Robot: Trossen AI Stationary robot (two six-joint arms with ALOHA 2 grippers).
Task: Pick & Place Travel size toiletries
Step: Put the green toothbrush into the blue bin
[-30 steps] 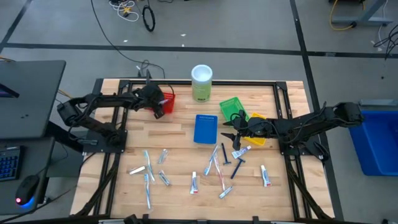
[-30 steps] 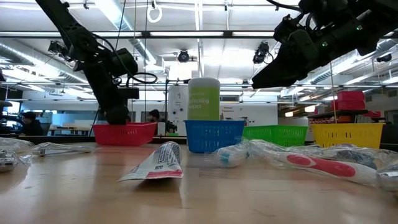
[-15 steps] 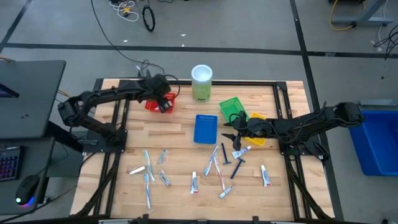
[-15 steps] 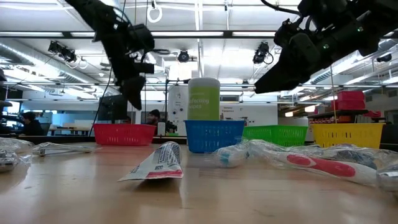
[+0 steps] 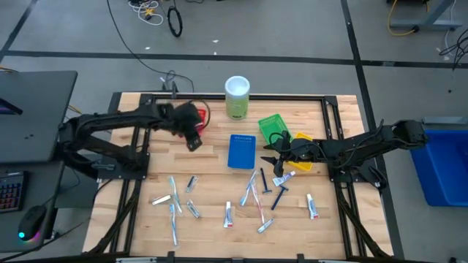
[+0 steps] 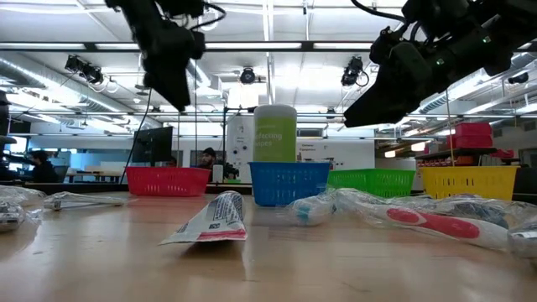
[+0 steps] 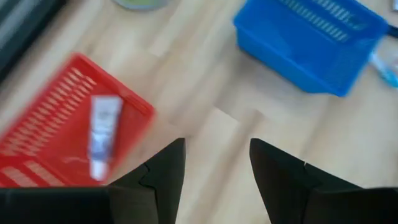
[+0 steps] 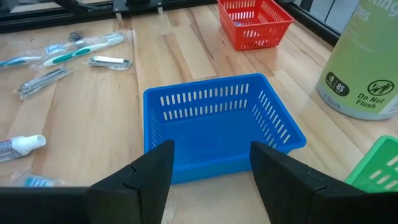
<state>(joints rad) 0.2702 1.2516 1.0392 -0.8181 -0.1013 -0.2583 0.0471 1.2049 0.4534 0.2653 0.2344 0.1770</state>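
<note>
Travel size toiletries lie scattered on the near half of the table: white tubes (image 5: 228,214) (image 5: 312,207), toothbrushes (image 5: 174,220) (image 5: 260,199), two dark razors (image 5: 278,196) and a silvery sachet (image 5: 161,199). One white tube (image 7: 103,133) lies in the red basket (image 7: 59,134). My left gripper (image 5: 194,140) (image 7: 214,163) is open and empty, raised above the table just near of the red basket (image 5: 199,115). My right gripper (image 5: 269,150) (image 8: 211,163) is open and empty, hovering between the blue basket (image 5: 242,150) (image 8: 217,121) and the green basket (image 5: 272,126).
A tall pale-green canister (image 5: 237,96) (image 8: 360,68) stands at the far edge. A yellow basket (image 5: 303,162) sits partly under the right arm. In the low view a tube (image 6: 210,220) and a toothbrush (image 6: 428,220) lie closest to the camera. Bare wood shows between the red and blue baskets.
My left gripper has risen from low at the red basket to high above the table and moved toward the near edge and slightly right. The right arm has kept still.
</note>
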